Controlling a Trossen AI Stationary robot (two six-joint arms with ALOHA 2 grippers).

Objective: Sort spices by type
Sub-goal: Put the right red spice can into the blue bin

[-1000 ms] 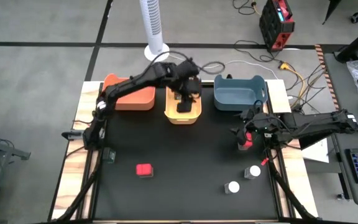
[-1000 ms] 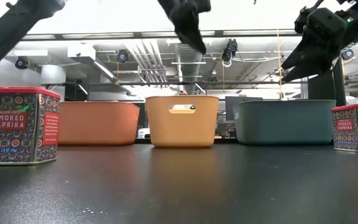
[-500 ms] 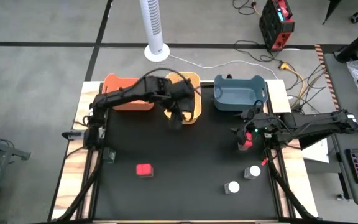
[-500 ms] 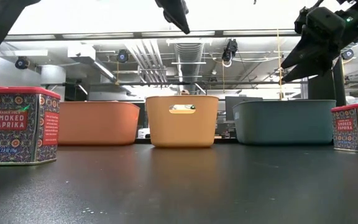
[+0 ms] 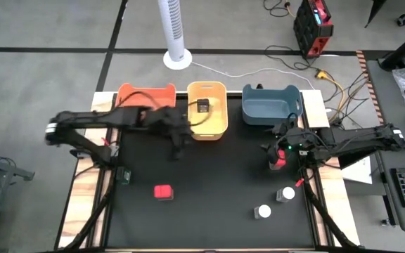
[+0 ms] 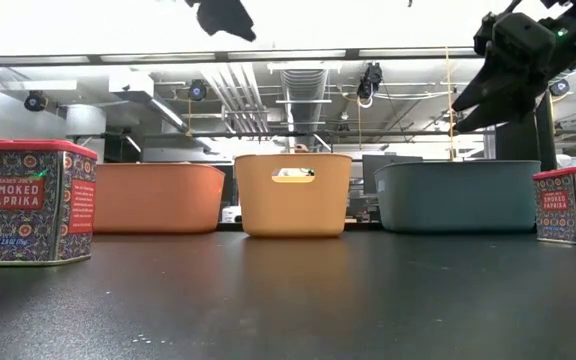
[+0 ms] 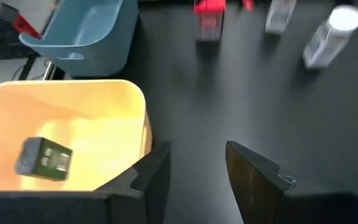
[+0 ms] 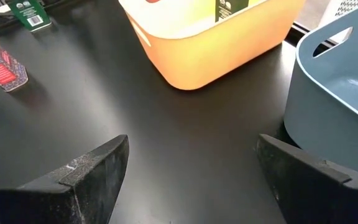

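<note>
A black spice [image 5: 203, 107] lies on the floor of the yellow bin [image 5: 220, 123]; the left wrist view shows this black spice [image 7: 45, 157] too. My left gripper [image 5: 176, 143] hangs open beside the bin's near left corner, with nothing between its fingers [image 7: 149, 177]. A red spice [image 5: 163, 191] stands on the black mat near the front. A second black spice [image 5: 123, 175] stands at the mat's left edge. Another red spice [image 5: 278, 161] stands at the right, under my open right gripper [image 5: 275, 145]. Two white-capped jars [image 5: 285, 193] [image 5: 263, 211] stand at the front right.
Three bins stand along the far edge: an orange bin [image 5: 146, 105], the yellow one and a blue bin [image 5: 271, 105]. A white tower fan [image 5: 174, 31] stands behind the table. The mat's middle [image 5: 216, 176] is bare.
My left gripper has drawn back from above the yellow bin toward the table's left and near edge, and its arm has folded back to the left. The black spice now shows uncovered in the yellow bin.
</note>
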